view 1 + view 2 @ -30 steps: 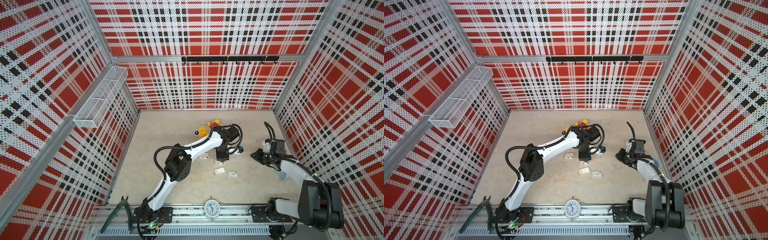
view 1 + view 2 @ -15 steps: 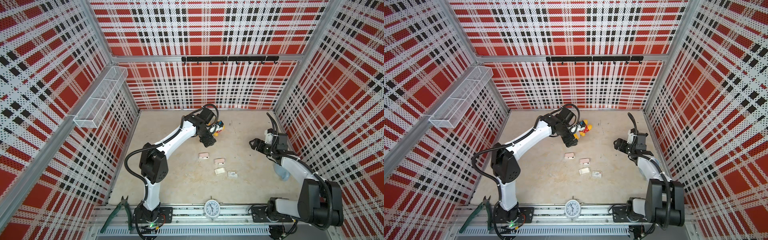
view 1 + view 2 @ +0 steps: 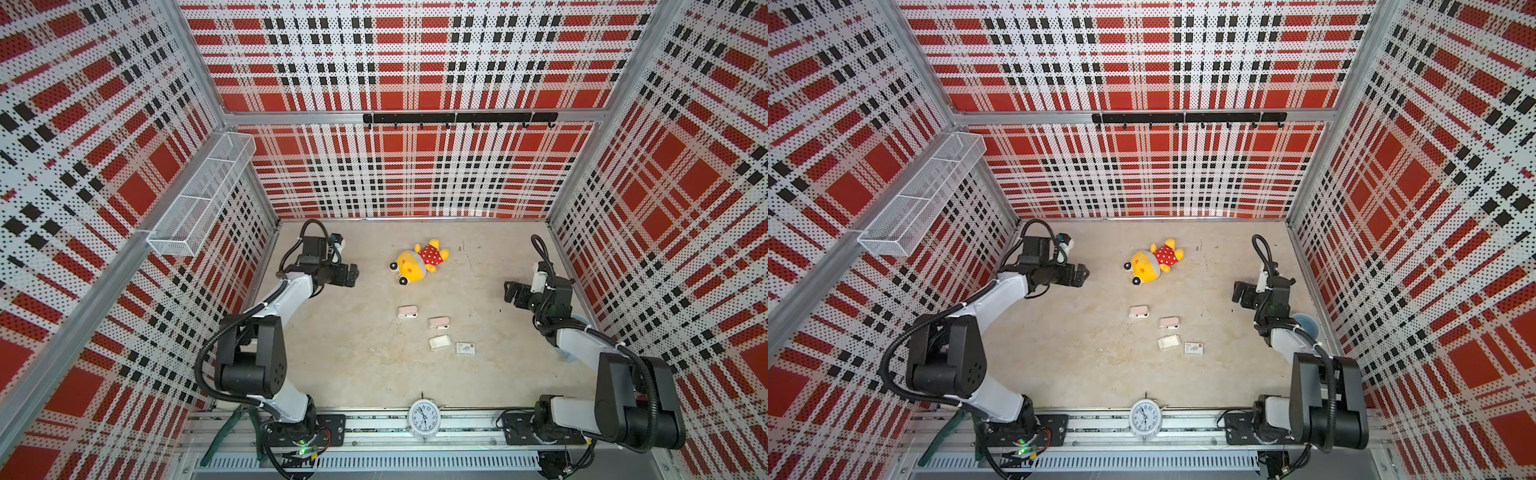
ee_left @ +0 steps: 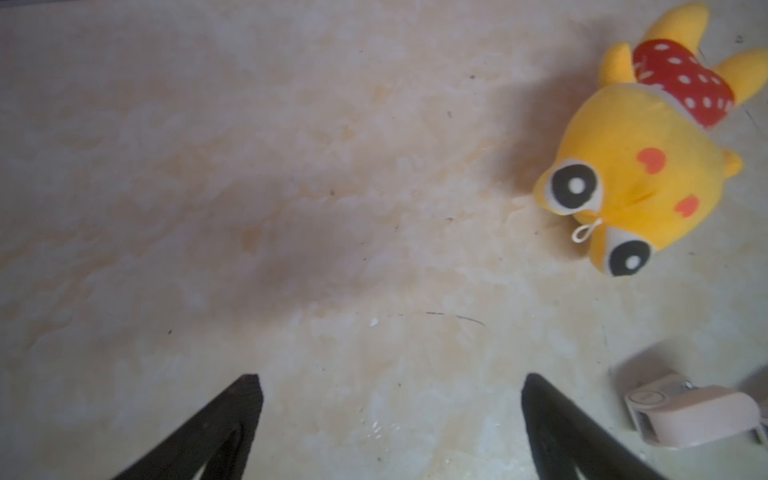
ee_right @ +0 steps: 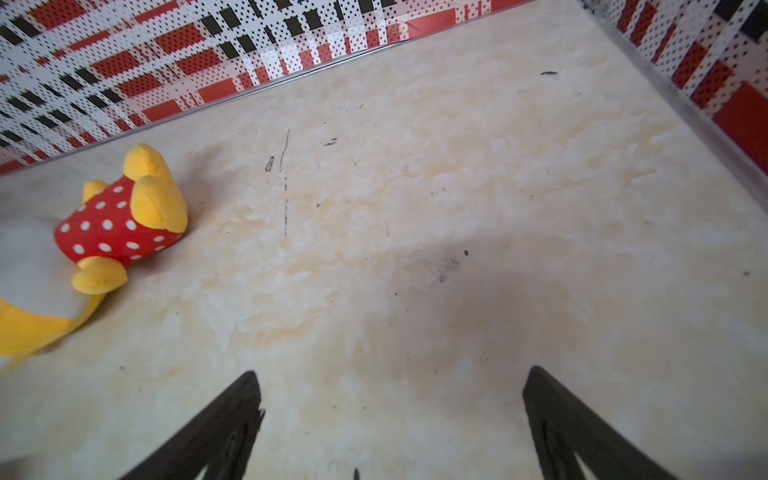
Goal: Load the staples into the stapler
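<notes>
Pink stapler [image 3: 407,311], second pink stapler [image 3: 439,323]: lying at middle of bench [image 3: 353,357]. White box [image 3: 439,342], printed box [image 3: 465,349]: just beside, toward front edge. Staples: none discernible loose. Left gripper [image 3: 353,275], right gripper [image 3: 509,291]: jaws wide, empty, near side edges, presumably leaving work unobstructed.

Yellow plush toy [image 3: 409,268] wears white-dotted red cloth [image 3: 431,254].

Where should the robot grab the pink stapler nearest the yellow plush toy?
Probably around the middle of the pink stapler, coming straight down from above and pinching across its short width. It lies low on the table, is longer than it is wide, and has open space along both long sides.
</notes>
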`<state>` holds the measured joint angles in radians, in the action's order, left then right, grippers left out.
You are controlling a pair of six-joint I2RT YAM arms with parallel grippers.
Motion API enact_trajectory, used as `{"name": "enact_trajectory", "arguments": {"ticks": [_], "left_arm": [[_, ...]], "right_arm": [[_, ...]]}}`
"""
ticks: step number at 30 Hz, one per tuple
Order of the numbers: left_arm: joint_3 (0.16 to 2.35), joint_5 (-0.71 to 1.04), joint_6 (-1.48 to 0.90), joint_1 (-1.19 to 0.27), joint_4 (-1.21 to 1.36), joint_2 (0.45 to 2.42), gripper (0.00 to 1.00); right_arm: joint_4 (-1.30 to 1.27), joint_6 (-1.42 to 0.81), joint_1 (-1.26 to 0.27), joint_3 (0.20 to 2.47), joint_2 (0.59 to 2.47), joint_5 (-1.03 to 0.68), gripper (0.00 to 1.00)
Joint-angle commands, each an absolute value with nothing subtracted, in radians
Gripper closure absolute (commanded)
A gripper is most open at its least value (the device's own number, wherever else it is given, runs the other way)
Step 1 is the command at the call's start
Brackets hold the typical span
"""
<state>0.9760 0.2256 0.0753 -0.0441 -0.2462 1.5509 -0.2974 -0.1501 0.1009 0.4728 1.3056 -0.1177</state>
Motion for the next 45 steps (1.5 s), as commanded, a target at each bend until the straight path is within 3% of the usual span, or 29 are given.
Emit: {"name": "enact_trajectory", "arguments": {"ticks": [1,7,13,18,26,34,45], "left_arm": [[0.805,0.227,0.000,-0.031,0.141,1.438,0.00],[0.548,0.174,-0.009,-0.032,0.512,1.332,0.01],[0.488,0.099,-0.073,0.006,0.597,1.304,0.00],[0.432,0.126,-0.064,0.061,0.601,1.280,0.01],[0.297,0.114,-0.014,0.037,0.880,1.344,0.00],[0.231,0.034,0.036,-0.021,1.327,1.621,0.01],[0.381,-0.099,0.018,-0.046,0.972,1.572,0.00]], "right_arm": [[-0.492,-0.055,0.104,0.442,1.273,-0.043,0.00],[-0.746,-0.084,0.104,0.370,1.382,-0.007,0.00],[-0.850,-0.094,0.104,0.344,1.412,-0.003,0.00],[-0.781,-0.073,0.103,0.349,1.374,-0.023,0.00],[-0.775,-0.056,0.097,0.372,1.399,-0.028,0.00],[-0.959,-0.007,0.022,0.370,1.575,0.035,0.00],[-0.939,0.018,-0.003,0.386,1.585,0.072,0.00]]}}
